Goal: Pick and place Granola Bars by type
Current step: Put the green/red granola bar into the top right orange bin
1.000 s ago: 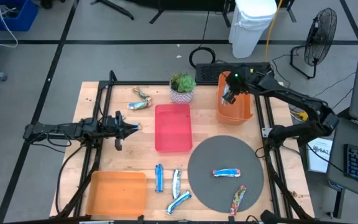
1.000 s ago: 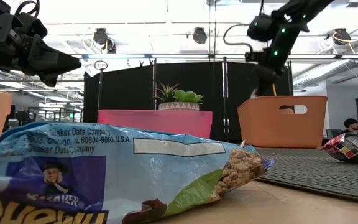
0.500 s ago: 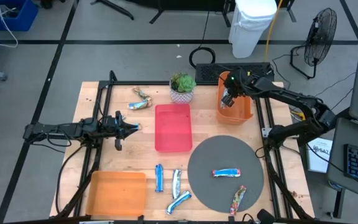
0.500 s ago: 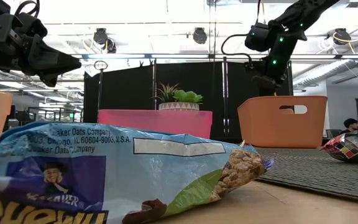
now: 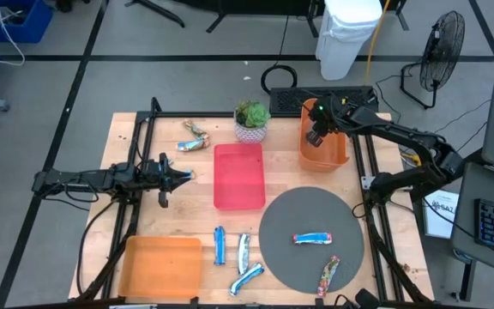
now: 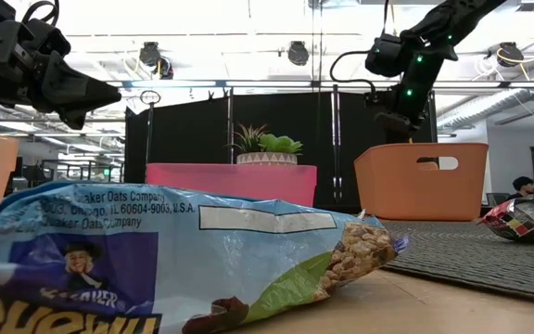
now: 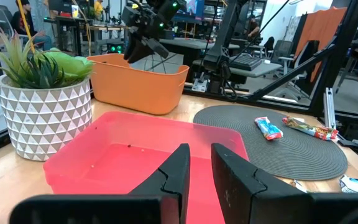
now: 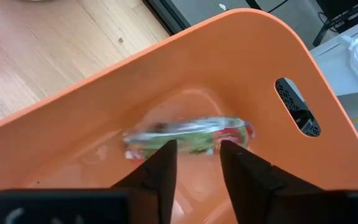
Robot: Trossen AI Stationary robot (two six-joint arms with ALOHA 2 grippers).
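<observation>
My right gripper [image 5: 316,136] hangs open over the orange bin [image 5: 337,154] at the table's far right, fingers pointing down into it. Below the fingers a silver, green and red granola bar [image 8: 188,137] shows blurred on the bin's floor, apart from them. A blue-and-white bar [image 5: 313,239] and a brown-and-red bar [image 5: 328,275] lie on the round grey mat [image 5: 281,223]. Three blue bars [image 5: 243,251] lie on the wood near the near edge. Two more bars [image 5: 194,139] lie at the far left. My left gripper [image 5: 183,176] waits left of the pink tray [image 5: 238,176], with a narrow gap between its fingers.
An orange tray [image 5: 161,264] sits at the near left corner, and a potted plant [image 5: 251,120] stands beyond the pink tray. In the low view a blue bar [image 6: 156,269] fills the foreground. Bare wood lies between the pink tray and the near bars.
My right gripper has dipped a little lower over the orange bin and tipped slightly, then held still. The left arm has kept still.
</observation>
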